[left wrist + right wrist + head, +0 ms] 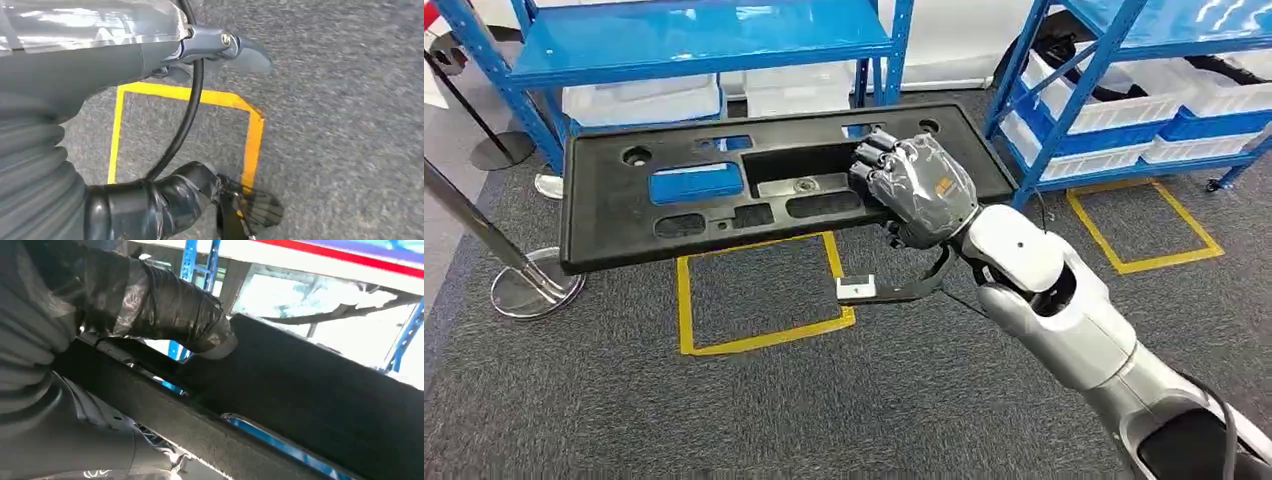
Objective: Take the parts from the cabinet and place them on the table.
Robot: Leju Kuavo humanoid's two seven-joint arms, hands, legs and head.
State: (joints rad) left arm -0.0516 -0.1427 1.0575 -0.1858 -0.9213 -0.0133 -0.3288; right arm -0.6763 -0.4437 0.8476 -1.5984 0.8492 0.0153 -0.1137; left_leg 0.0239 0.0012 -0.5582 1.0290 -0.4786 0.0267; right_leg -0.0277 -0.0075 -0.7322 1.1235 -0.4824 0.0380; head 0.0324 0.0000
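Black part (724, 195) held off floor by right hand (914, 185), fingers hooked through centre opening. Left hand (220, 47) hangs over carpet, holds nothing, fingers unclear. Part out of shelf; desk placement left.

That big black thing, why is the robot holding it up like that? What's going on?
The robot's right hand grips a long black plastic panel by the edge of a cut-out in its middle and holds it off the grey carpet. It stands in front of blue shelving racks holding white bins. The panel hangs over a yellow taped square on the floor. The left hand holds nothing and points down at the carpet. The panel is not on any table yet.
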